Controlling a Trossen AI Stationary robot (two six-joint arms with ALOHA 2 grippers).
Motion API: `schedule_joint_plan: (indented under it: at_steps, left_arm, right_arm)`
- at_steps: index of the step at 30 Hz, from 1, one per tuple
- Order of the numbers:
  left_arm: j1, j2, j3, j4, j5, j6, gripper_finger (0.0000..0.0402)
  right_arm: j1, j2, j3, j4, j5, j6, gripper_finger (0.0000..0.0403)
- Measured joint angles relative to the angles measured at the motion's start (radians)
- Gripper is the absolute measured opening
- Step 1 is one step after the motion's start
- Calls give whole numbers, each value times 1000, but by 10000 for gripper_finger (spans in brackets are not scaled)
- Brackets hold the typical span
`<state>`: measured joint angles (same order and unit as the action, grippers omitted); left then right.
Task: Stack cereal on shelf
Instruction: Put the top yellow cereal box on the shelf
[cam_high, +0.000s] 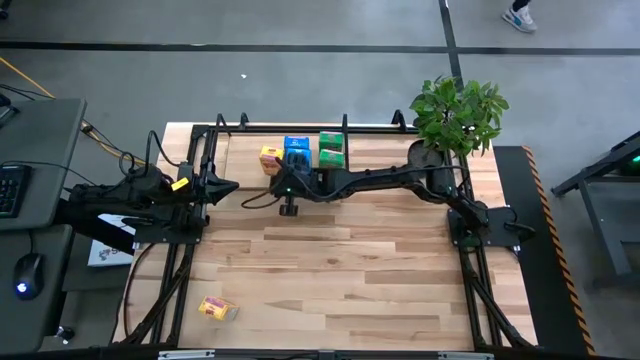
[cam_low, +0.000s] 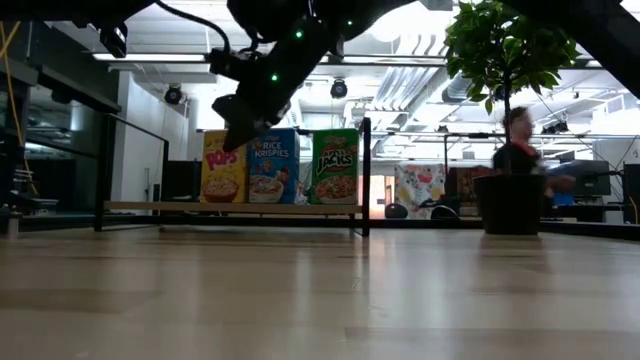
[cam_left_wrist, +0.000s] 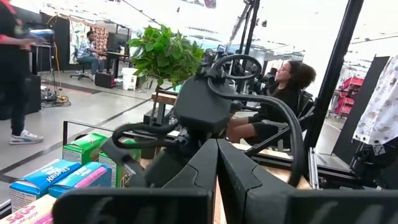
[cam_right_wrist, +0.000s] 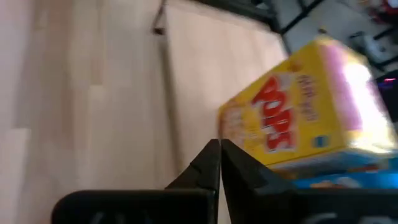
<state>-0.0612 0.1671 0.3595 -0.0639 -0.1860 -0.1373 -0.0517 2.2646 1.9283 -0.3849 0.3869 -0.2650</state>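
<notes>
On the shelf (cam_high: 240, 140) at the table's far edge stand a yellow cereal box (cam_high: 270, 157), blue boxes (cam_high: 296, 150) and green boxes (cam_high: 331, 148). In the low view the yellow Pops box (cam_low: 222, 166), a blue box (cam_low: 272, 165) and a green box (cam_low: 335, 166) stand upright on the board (cam_low: 180, 207). Another yellow box (cam_high: 217, 309) lies flat near the table's near left corner. My right gripper (cam_right_wrist: 219, 146) is shut, just in front of the Pops box (cam_right_wrist: 298, 118), above the board (cam_low: 233, 138). My left gripper (cam_left_wrist: 216, 149) waits shut at the table's left side (cam_high: 228, 187). My right gripper has its shut fingertips (cam_right_wrist: 211, 155) in front of the upper part of the yellow Pops box (cam_right_wrist: 236, 134), coming from the near side and slanting down. I cannot tell whether they touch the box.
A potted plant (cam_high: 458, 115) stands at the far right corner beside the shelf. The shelf's black upright bars (cam_low: 366, 175) frame the boxes. Bare wood tabletop (cam_high: 340, 280) stretches between the shelf and the near edge. People show in the room behind the table.
</notes>
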Motion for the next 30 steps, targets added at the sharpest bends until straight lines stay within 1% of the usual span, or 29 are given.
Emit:
schedule_joint_plan:
  at_steps: [5, 7, 11, 22, 30]
  left_arm:
    - [0, 0, 0, 0, 0, 6, 3]
    - [0, 0, 0, 0, 0, 8, 3]
    - [0, 0, 0, 0, 0, 8, 3]
    - [0, 0, 0, 0, 0, 9, 3]
    - [0, 0, 0, 0, 0, 9, 3]
  right_arm:
    - [0, -2, 0, 23, 126, -5, 2]
    - [-1, -2, 0, 47, 154, -12, 1]
    - [-3, -2, 0, 63, 158, -24, 0]
    - [-15, -2, 0, 68, 211, -31, 0]
    - [-40, -2, 0, 107, 206, -28, 0]
